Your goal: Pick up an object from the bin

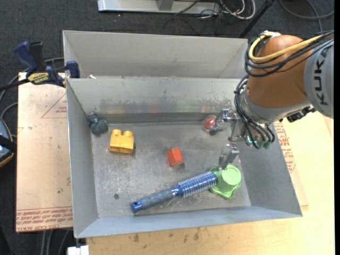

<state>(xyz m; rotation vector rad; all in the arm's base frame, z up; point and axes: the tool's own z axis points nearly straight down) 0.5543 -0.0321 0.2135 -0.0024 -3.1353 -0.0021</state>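
Hand [229, 158] of the arm is seen hanging low in the right part of the bin [159, 97], just above and at the far rim of a green cup-like piece [228, 182] that lies close to the bin's near right corner. How far the hand is opened cannot be told, nor whether the green piece is touched by it. A blue brush [175, 191] is laid slantwise along the near edge, its bristled head set against the green piece. A small orange block [175, 156] is found near the bin's middle, and a yellow toy brick [121, 141] towards the left wall. A reddish ball [210, 122] is lodged by the far wall, beside the hand's wrist, and a dark grey lump [98, 124] in the far left corner.
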